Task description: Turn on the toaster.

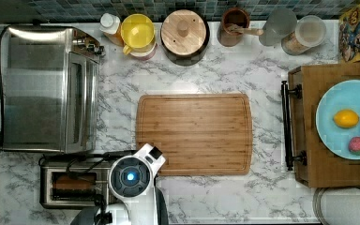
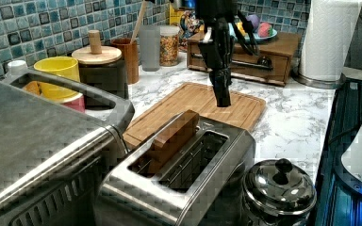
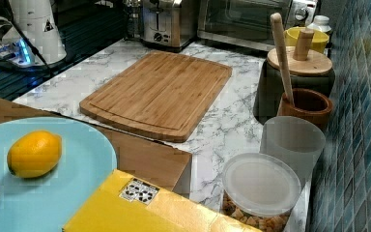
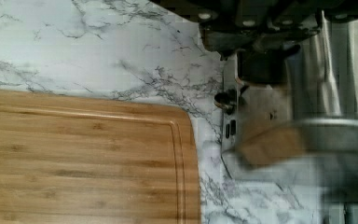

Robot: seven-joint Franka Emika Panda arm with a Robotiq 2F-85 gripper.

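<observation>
- the toaster [image 1: 70, 186] sits at the counter's [image 1: 272, 197] front edge beside the cutting board [image 1: 194, 133], toast in one slot.
- the gripper [image 2: 222, 96] hangs above the cutting board beside the toaster, likely to press; whether its fingers are parted cannot be told.

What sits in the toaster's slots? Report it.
One slot holds a brown slice standing up out of the toaster; the other slot looks empty.

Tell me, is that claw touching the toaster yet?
Apart. In the left view the claw hangs above the cutting board, with open space between it and the toaster.
</observation>
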